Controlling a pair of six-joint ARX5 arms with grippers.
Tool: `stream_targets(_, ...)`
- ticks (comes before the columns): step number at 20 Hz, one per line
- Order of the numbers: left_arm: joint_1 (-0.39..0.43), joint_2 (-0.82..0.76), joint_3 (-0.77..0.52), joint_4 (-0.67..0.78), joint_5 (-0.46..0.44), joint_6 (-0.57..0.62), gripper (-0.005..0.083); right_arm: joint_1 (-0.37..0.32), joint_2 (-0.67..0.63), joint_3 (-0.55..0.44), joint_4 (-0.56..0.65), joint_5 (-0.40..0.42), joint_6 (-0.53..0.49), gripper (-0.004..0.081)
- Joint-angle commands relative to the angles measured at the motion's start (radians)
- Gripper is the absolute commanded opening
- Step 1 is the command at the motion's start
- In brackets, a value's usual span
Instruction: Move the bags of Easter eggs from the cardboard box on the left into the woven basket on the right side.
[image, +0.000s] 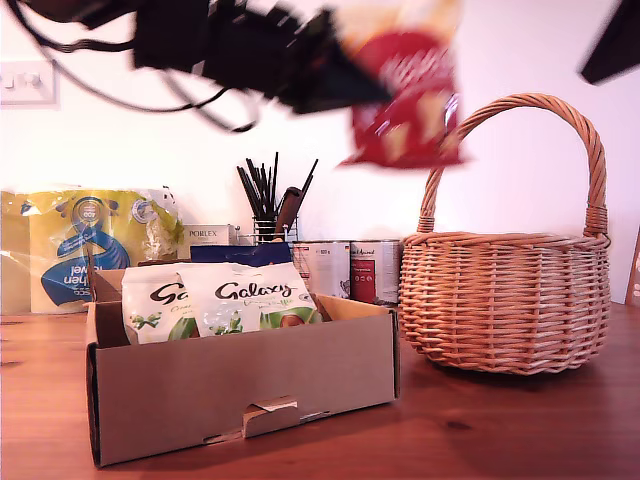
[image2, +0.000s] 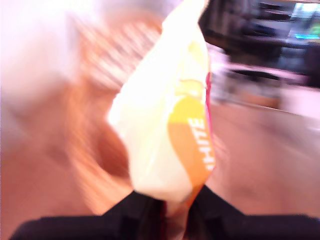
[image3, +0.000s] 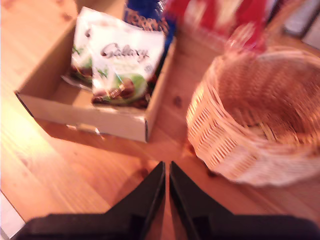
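Observation:
My first gripper (image: 362, 86) hangs high in the air, shut on the red-white Maltesers bag (image: 405, 100), just to the exterior view's left of the woven basket's handle. The first wrist view is blurred and shows the bag's pale back (image2: 170, 125) clamped in my first gripper (image2: 172, 202). Two white-green Galaxy bags (image: 255, 300) (image: 155, 305) lean in the cardboard box (image: 230, 390), with a dark blue bag (image3: 147, 15) behind them. The woven basket (image: 505, 300) stands to the exterior view's right of the box. My second gripper (image3: 166, 187) is shut on nothing, above the table in front of the box (image3: 85, 117) and basket (image3: 235, 145).
Behind the box stand a yellow-blue kitchen towel pack (image: 85, 245), a wire pot of pens (image: 270, 215) and tins (image: 350, 268). A dark arm part (image: 610, 40) shows at the exterior view's upper right corner. The basket's tall handle (image: 595, 160) arches over its opening.

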Motion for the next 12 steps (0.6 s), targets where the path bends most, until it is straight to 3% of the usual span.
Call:
stream_targets(1, -0.021, 0.087, 0.005, 0.057, -0.021, 0.008, -0.0021, -0.007, -0.031, 0.005, -0.008, 0.008, 0.005, -0.0012)
stream_targets(6, -0.056, 0.236, 0.108, 0.106, -0.034, 0.129, -0.0021, -0.009, -0.087, 0.005, -0.064, 0.018, 0.005, -0.0012)
stream_targets(12, -0.068, 0.306, 0.217, 0.019, -0.033, 0.135, -0.0021, -0.009, -0.112, 0.005, -0.09, 0.018, 0.005, -0.0012)
